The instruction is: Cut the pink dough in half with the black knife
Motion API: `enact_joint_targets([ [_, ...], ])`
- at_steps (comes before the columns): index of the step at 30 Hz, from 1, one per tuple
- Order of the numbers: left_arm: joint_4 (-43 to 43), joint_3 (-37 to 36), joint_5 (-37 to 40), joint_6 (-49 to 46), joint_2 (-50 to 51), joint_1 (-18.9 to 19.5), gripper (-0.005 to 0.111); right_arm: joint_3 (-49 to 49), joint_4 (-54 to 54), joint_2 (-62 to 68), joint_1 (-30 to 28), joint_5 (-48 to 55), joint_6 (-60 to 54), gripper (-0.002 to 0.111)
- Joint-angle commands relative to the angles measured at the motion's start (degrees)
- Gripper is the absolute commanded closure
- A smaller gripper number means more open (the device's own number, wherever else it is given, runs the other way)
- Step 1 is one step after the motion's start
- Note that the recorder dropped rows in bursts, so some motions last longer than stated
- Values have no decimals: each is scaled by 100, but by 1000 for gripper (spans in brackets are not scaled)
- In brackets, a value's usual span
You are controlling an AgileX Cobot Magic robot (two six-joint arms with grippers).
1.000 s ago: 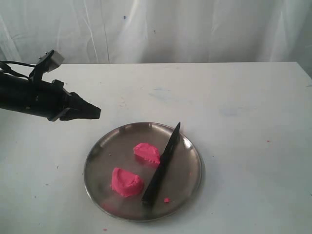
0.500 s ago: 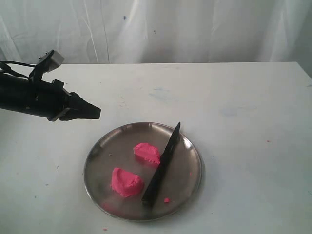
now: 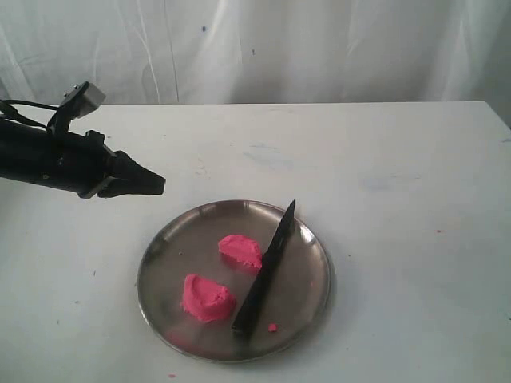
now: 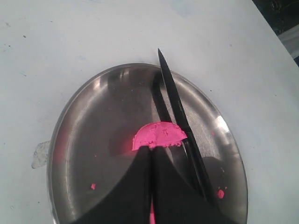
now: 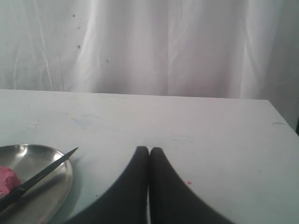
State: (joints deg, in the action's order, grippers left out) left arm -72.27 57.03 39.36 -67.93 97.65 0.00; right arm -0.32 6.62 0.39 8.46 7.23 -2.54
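Note:
The pink dough lies as two half-round lumps on the steel plate (image 3: 311,279): one lump (image 3: 240,250) near the middle, the other (image 3: 207,298) toward the front left. The black knife (image 3: 265,271) rests across the plate's right side, tip pointing back past the rim. My left gripper (image 3: 158,184) hovers shut and empty above the table, back left of the plate. In the left wrist view its shut fingers (image 4: 150,150) overlap one dough half (image 4: 159,135) beside the knife (image 4: 180,121). My right gripper (image 5: 149,150) is shut, holds nothing, and is out of the exterior view.
A tiny pink crumb (image 3: 272,327) lies on the plate by the knife handle. Small pink specks dot the white table (image 3: 399,175). A white curtain (image 3: 319,48) hangs behind the table's far edge. The right wrist view shows the plate's rim (image 5: 65,179) and knife tip (image 5: 70,153).

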Motion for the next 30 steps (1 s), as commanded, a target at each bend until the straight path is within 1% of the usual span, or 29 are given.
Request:
enact_joint_targets([
  [1,-87,-41,69,7,-30,-11,107,32,-101,-39,-311,48,36,108],
  [9,-87,-41,69,7,-30,-11,107,32,-177,-39,-803,48,36,108],
  [11,-87,-41,69,7,-30,-11,107,32,-177,-39,-836,-43,36,108],
  [18,-87,-41,69,7,-30,-11,107,32,-177,-39,-836,166,26,108],
  [21,-87,-41,69,7,-30,-11,107,32,-177,-39,-722,165,26,108],
  [26,-87,-41,69,7,-30,-11,107,32,-177,-39,-192,130,-4,108],
  [30,-87,-41,69,7,-30,-11,107,32,-242,-39,-166,130,-4,108],
])
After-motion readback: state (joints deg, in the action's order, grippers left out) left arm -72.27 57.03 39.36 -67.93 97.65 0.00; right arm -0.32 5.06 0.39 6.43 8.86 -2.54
